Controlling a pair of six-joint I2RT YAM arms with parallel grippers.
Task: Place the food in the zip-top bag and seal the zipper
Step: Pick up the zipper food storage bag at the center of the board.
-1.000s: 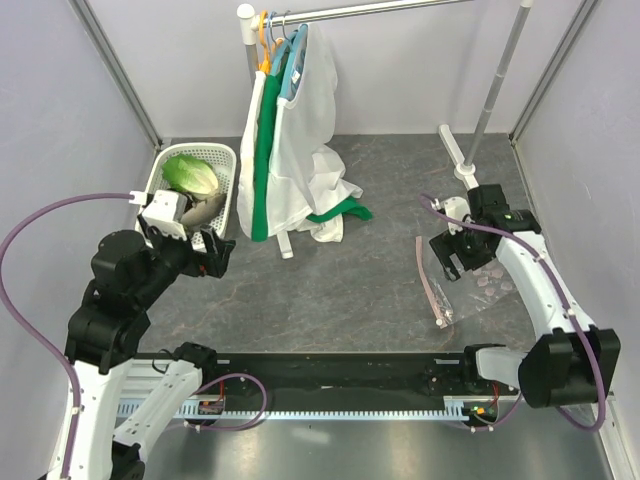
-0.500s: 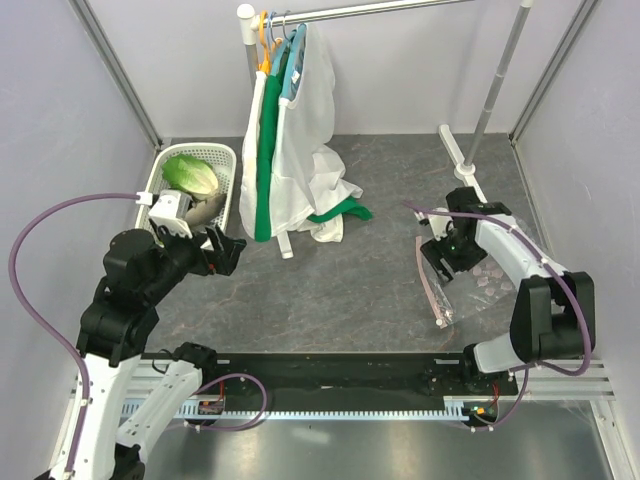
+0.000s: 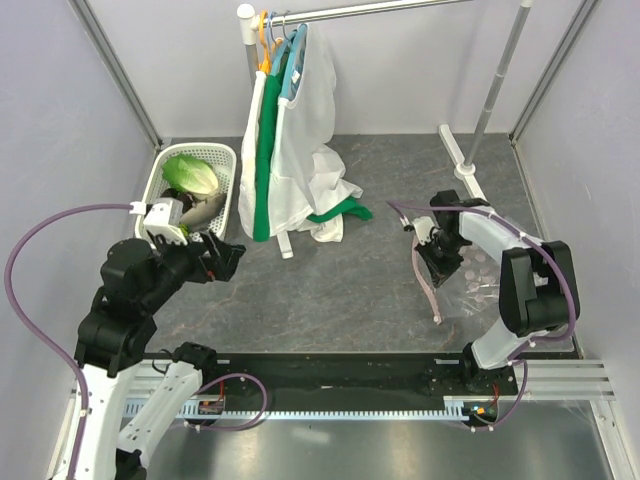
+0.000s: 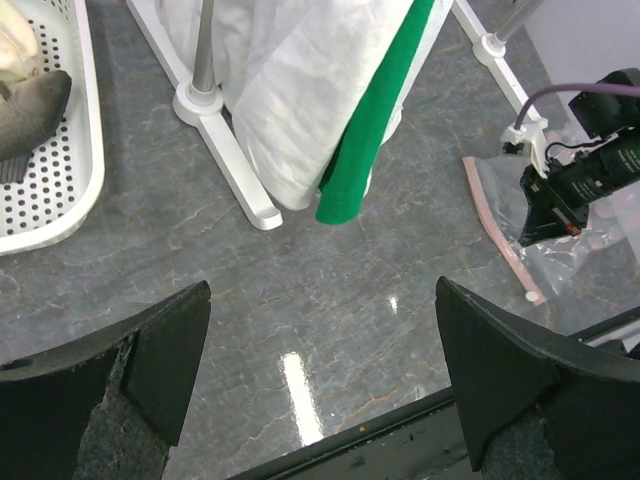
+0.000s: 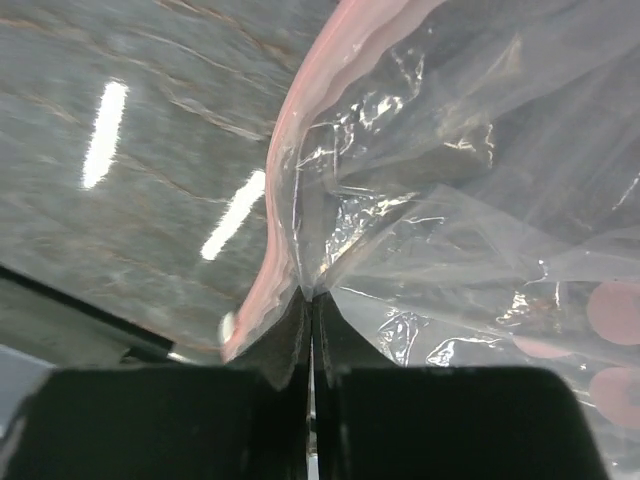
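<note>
The green lettuce head and a grey fish lie in the white perforated basket at the back left. The clear zip-top bag lies flat at the right, its pink zipper along the left edge. My right gripper is shut on the bag's plastic just inside the zipper; in the right wrist view its closed tips pinch a crumpled fold of the bag. My left gripper hovers open near the basket, with only bare floor between its fingertips.
A garment rack holds a white mesh garment and a green one at the back centre; its white foot reaches forward. A second rack pole stands behind the bag. A black rail runs along the near edge.
My right gripper moved left onto the bag's mouth edge and shut on the plastic there. The left arm shifted only slightly and stayed open.
</note>
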